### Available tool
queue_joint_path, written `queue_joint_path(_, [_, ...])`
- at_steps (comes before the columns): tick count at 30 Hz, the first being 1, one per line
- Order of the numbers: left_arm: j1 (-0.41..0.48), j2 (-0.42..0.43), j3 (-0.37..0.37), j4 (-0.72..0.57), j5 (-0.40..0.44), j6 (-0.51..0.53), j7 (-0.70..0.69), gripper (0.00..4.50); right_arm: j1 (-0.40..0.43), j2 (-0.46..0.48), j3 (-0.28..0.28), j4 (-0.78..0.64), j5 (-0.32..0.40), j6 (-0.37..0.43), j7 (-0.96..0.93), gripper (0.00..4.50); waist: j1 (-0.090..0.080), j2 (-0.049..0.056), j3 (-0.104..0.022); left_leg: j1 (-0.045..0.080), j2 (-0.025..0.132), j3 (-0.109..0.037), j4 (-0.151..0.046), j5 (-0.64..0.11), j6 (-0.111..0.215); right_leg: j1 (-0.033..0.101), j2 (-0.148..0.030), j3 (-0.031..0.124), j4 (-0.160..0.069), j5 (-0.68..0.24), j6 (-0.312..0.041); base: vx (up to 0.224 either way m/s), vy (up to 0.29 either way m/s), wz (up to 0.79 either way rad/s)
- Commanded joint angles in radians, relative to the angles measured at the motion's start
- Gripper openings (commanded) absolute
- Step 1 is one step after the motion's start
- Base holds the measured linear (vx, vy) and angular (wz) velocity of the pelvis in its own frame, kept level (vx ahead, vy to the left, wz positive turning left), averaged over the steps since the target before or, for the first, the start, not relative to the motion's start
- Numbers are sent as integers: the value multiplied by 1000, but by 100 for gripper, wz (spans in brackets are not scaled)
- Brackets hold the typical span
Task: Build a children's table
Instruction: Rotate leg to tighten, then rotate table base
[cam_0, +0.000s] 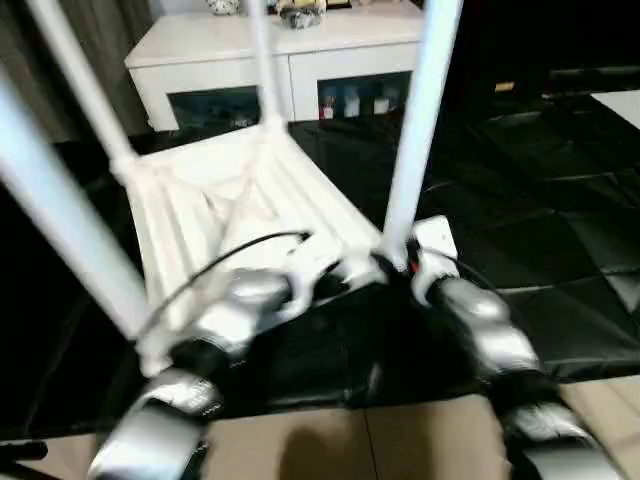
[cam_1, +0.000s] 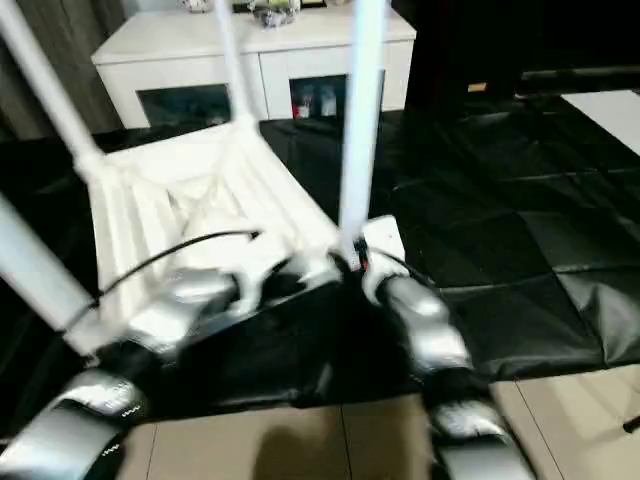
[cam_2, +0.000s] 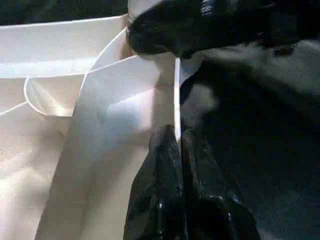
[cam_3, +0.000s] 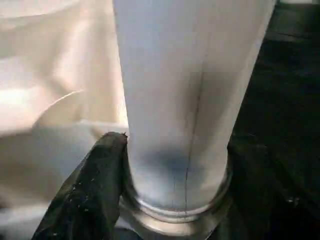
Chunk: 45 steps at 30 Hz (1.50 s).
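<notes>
Four legs: all stand in the corner sockets of the upturned tabletop (cam_0: 215, 205), which lies on the black floor mat (cam_0: 540, 230) before the white cabinet (cam_0: 270, 60).
Progress: assembly looks nearly finished; seating the near-right leg (cam_0: 420, 120) and turning the table upright seem left.
Left gripper (cam_2: 177, 145): jaws pinched shut on the tabletop's thin edge.
Right gripper (cam_3: 170, 145): jaws clamped around the near-right leg's base.
Materials: smooth white plastic, ribbed underside, round tapered tubes, glossy black fingers (cam_3: 95, 185).
</notes>
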Motion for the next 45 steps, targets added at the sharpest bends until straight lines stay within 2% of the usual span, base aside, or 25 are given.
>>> queue_joint_path(1, [-21, -42, -32, 44, 25, -26, 50, 0, -16, 50, -28, 78, 21, 38, -90, 265, -11, -7, -52, 32, 46, -44, -93, -463, -24, 10, -15, 9, -83, -349, -182, 0, 0, 0])
queue_joint_path(4, [-34, -63, -48, 68, 38, -70, 49, 0, -42, 76, -25, 106, 18, 17, -105, 265, -10, -2, -54, 27, 46, -42, -92, -446, -6, 16, -16, 7, -79, -289, -193, 0, 0, 0])
queue_joint_path(6, [-33, -68, -50, 69, 37, -84, 41, 0, -43, 81, -15, 104, 9, 4, -95, 321, -12, -6, -54, 22, 46, -42, -92, -428, 5, 20, -17, 6, -77, -266, -199, 0, 0, 0])
queue_joint_path(10, [-21, -61, -56, 76, 42, -112, 17, 0, -31, 68, -12, 65, 1, -28, -76, 355, -11, -7, -54, 19, 48, -42, -91, -407, 27, 23, -18, 5, -76, -273, -200, 0, 0, 0])
queue_joint_path(11, [-20, -56, -54, 80, 42, -119, 12, 0, -22, 51, -13, 43, -5, -29, -78, 369, -12, -12, -54, 18, 48, -41, -91, -407, 30, 23, -18, 5, -77, -279, -198, 0, 0, 0])
queue_joint_path(12, [-20, -54, -53, 82, 42, -121, 10, 0, -19, 45, -13, 35, -7, -30, -79, 378, -8, -8, -54, 21, 49, -41, -90, -406, 31, 22, -20, 6, -77, -288, -196, 0, 0, 0])
queue_joint_path(14, [-20, -38, -45, 93, 43, -136, 5, 0, 27, -4, -3, -58, 14, -14, 19, 391, -4, -10, -54, 19, 51, -41, -91, -396, 37, 23, -19, 6, -77, -285, -188, 0, 0, 0])
queue_joint_path(15, [-21, -33, -42, 98, 42, -142, 2, 0, 47, -20, 4, -92, 27, -5, 71, 391, -2, -7, -54, 19, 50, -41, -91, -396, 41, 25, -18, 6, -77, -284, -184, 0, 0, 0])
queue_joint_path(16, [-21, -26, -37, 104, 41, -151, 1, 0, 83, -52, 31, -146, 28, -3, 147, 391, 9, -9, -52, 20, 52, -40, -91, -396, 46, 25, -17, 6, -80, -287, -172, 0, 0, 0])
queue_joint_path(18, [-21, -14, -30, 110, 38, -163, -6, 0, 157, -116, 90, -252, 33, -5, 287, 391, 13, -12, -53, 16, 52, -41, -91, -379, 49, 29, -19, 8, -77, -267, -175, 0, 0, 0])
queue_joint_path(19, [-21, -6, -27, 112, 38, -174, -10, 0, 199, -153, 117, -315, 46, 0, 361, 391, 19, -12, -52, 16, 52, -40, -91, -379, 56, 32, -18, 7, -79, -264, -164, 0, 0, 0])
queue_joint_path(20, [-21, 2, -25, 114, 37, -189, -15, 0, 241, -195, 143, -380, 60, -2, 434, 391, 25, -15, -51, 19, 56, -40, -90, -379, 63, 29, -19, 10, -80, -268, -160, 0, 0, 0])
queue_joint_path(21, [-21, 3, -24, 115, 37, -191, -17, 0, 247, -201, 145, -389, 61, -3, 442, 391, 22, -16, -53, 16, 55, -40, -88, -372, 67, 31, -19, 10, -77, -260, -164, 0, 0, 0])
queue_joint_path(22, [-21, 5, -24, 117, 38, -195, -20, 0, 255, -211, 149, -403, 63, -5, 453, 391, 15, -10, -50, 7, 52, -40, -90, -372, 69, 32, -20, 8, -78, -266, -169, 0, 0, 0])
queue_joint_path(23, [-20, 12, -22, 120, 36, -212, -34, 0, 283, -241, 153, -455, 81, -1, 492, 391, 9, -14, -51, 5, 53, -43, -89, -375, 72, 34, -22, 7, -80, -295, -167, 0, 0, 0])
queue_joint_path(26, [-14, 21, -22, 118, 29, -260, -64, 0, 309, -256, 140, -528, 113, 17, 525, 391, 12, -11, -51, 11, 56, -42, -89, -370, 77, 26, -21, 9, -82, -321, -174, 0, 0, 0])
queue_joint_path(30, [-6, 26, -10, 112, 17, -309, -68, 0, 323, -248, 131, -591, 148, 50, 540, 391, 17, -8, -53, 11, 58, -41, -89, -333, 87, 27, -19, 10, -74, -251, -189, 0, 0, 0])
queue_joint_path(33, [6, 31, 24, 72, -25, -270, -94, 55, 304, -214, 120, -582, 138, 37, 494, 401, 16, -8, -52, 8, 56, -40, -90, -332, 82, 26, -21, 10, -74, -255, -196, 0, 0, 0])
queue_joint_path(34, [8, 33, 26, 66, -29, -264, -99, 60, 301, -211, 119, -579, 135, 33, 488, 401, 17, -7, -53, 10, 55, -40, -89, -338, 77, 25, -22, 9, -75, -270, -198, 0, 0, 0])
queue_joint_path(35, [25, 43, 51, 21, -52, -242, -99, 66, 283, -192, 109, -570, 136, 30, 459, 401, 19, -11, -58, 11, 58, -41, -88, -315, 76, 26, -22, 10, -69, -239, -205, 0, 0, 0])
queue_joint_path(38, [54, 66, 77, -38, -74, -216, -109, 85, 266, -184, 106, -577, 147, 47, 454, 401, 20, -9, -64, 8, 58, -39, -79, -213, 114, 28, -18, 7, -51, -81, -235, 0, 0, 0])
queue_joint_path(40, [75, 82, 90, -76, -85, -204, -111, 103, 260, -186, 114, -574, 143, 48, 457, 401, 24, -11, -64, 8, 56, -35, -73, -168, 145, 30, -20, 7, -46, -28, -250, 0, 0, 0])
queue_joint_path(43, [111, 104, 111, -154, -117, -159, -130, 127, 245, -178, 118, -551, 127, 40, 446, 401, 27, -12, -63, 8, 56, -33, -71, -159, 156, 31, -22, 7, -45, -34, -256, 0, 0, 0])
queue_joint_path(44, [130, 114, 117, -194, -135, -135, -144, 137, 235, -174, 119, -534, 116, 31, 433, 401, 28, -18, -62, 8, 57, -33, -72, -167, 151, 30, -22, 7, -46, -62, -259, 0, 0, 0])
queue_joint_path(45, [138, 118, 115, -212, -141, -126, -155, 137, 232, -171, 118, -529, 115, 29, 429, 401, 28, -16, -61, 8, 57, -32, -74, -172, 147, 30, -21, 7, -47, -78, -258, 0, 0, 0])
